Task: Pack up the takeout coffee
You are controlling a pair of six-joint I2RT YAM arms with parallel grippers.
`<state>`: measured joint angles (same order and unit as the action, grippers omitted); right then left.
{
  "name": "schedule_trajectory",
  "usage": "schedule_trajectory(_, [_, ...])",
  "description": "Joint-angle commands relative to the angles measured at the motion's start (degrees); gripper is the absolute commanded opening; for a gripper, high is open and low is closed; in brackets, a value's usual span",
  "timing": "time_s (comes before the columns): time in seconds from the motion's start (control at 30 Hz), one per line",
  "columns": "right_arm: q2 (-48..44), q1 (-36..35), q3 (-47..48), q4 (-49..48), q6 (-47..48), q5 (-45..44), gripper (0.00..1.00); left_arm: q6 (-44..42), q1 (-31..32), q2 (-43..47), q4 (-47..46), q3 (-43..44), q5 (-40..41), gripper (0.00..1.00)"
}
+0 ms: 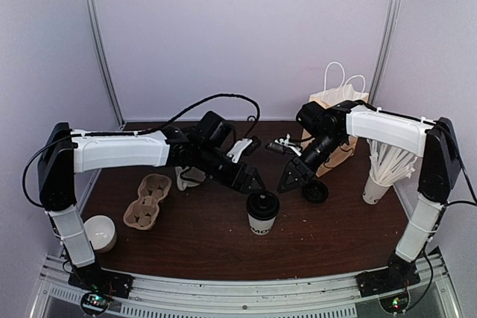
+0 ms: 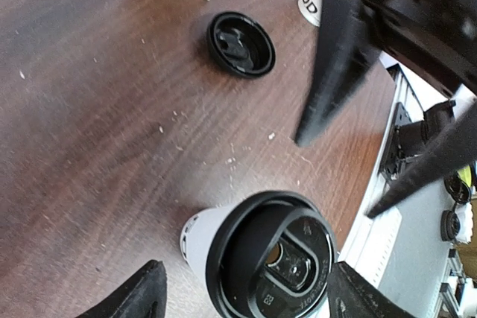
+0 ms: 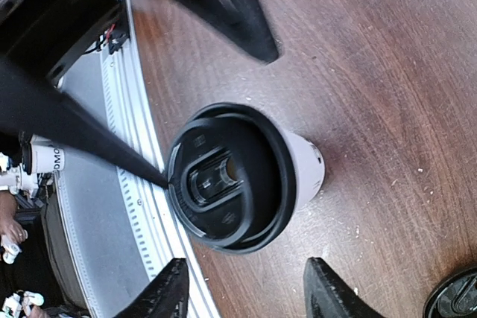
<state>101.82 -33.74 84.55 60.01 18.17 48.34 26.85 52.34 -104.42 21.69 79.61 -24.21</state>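
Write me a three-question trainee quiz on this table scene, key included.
1. True or false: the takeout coffee stands without a lid.
2. What lies on the table beside the right hand? A) a spare black lid B) a spoon C) a napkin
3. Fill in: the left hand and the right hand both have their jaws standing ___.
Key: 1 false; 2 A; 3 open.
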Motion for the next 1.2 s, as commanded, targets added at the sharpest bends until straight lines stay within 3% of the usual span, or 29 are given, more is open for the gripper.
schedule_trajectory(0.0, [-5.1,-0.2,-4.8,-0.7,2.6,-0.2,0.58,-2.0,-0.4,-0.1,1.1,3.0,2.7,0.78])
schedule_trajectory(0.2, [-10.5,-0.7,-15.0,-11.1,-1.8,-4.0,0.66,-2.3,-1.7,-4.2,-2.0,5.0,-2.3,0.73])
schedule_trajectory(0.33, [-8.3,-1.8,-15.7,-12.1,-2.9,-2.3,0.64,-5.1,-2.3,-7.4,0.1,8.2,-7.2,0.69])
schedule_trajectory(0.5, [-2.9,-1.9,-12.5,-11.3,-4.2,3.6,0.55,-5.5,-2.4,-8.3,1.7,8.8,-9.2,0.64])
schedule_trajectory(0.73, [2.8,-1.6,-5.3,-7.4,-3.8,3.3,0.44,-5.8,-2.6,-5.9,2.0,6.1,-8.7,0.59])
schedule_trajectory(1.17, [6.2,1.0,0.8,-5.1,-3.9,0.3,0.43,-1.6,-2.9,-0.7,0.9,-0.8,-3.3,0.57])
